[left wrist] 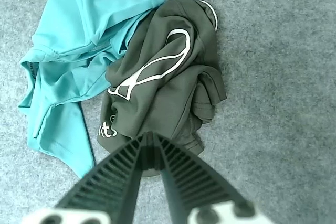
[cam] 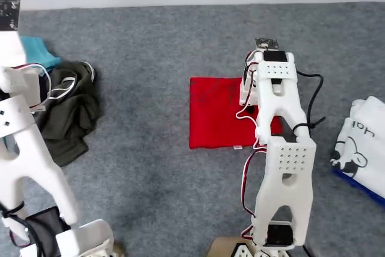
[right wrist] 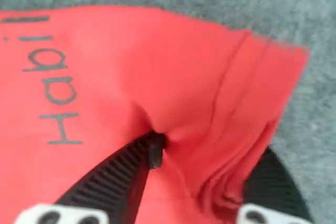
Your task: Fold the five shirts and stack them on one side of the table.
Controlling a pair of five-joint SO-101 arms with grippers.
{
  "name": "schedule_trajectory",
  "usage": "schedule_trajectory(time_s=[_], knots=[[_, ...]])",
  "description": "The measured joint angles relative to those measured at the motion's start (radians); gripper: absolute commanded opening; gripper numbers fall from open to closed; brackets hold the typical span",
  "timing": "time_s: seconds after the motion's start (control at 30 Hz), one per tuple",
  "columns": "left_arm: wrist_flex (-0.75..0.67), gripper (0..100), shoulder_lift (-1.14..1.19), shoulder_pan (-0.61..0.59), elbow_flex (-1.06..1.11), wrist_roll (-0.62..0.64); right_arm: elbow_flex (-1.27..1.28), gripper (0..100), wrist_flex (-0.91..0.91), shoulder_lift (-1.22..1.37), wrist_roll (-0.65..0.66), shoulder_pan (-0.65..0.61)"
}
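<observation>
We are seeing the red shirt [cam: 213, 112] lying folded into a rectangle near the middle of the grey worktop [cam: 150, 197]. The right arm [cam: 283, 142] is stretching over the right part of this shirt. In the right wrist view the right jaws are starting to close around the layered edge of the red shirt [right wrist: 131, 77]. One finger [right wrist: 149, 153] is going under a fold of the cloth, and the other is sitting at the outer side of the bunched layers.

At the right edge of the worktop a folded white shirt [cam: 367, 130] is lying on top of a blue garment [cam: 355, 182], well apart from the red one.

At the left side the dark green shirt [cam: 69, 112] is lying crumpled, and the turquoise shirt [cam: 39, 52] is touching it. In the left wrist view the turquoise shirt [left wrist: 79, 40] is spreading out beside the dark green shirt [left wrist: 168, 77] and going partly under it. The left arm [cam: 24, 148] is standing over this heap. The left jaws are pressed together, holding nothing, and are pointing down at the near edge of the dark green shirt.
</observation>
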Motion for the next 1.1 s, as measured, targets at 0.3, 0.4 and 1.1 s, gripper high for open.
schedule_trajectory(time_s=[0.3, 0.4, 1.1], knots=[[0.0, 1, 0.0, 0.0, 0.0, 0.0, -0.009, 0.9, 0.038, -0.012, 0.12, 0.012], [0.0, 1, 0.0, 0.0, 0.0, 0.0, 0.002, 0.9, 0.057, -0.046, 0.184, 0.034], [0.0, 1, 0.0, 0.0, 0.075, 0.0, 0.003, 0.9, -0.33, -0.17, 1.135, 0.077]])
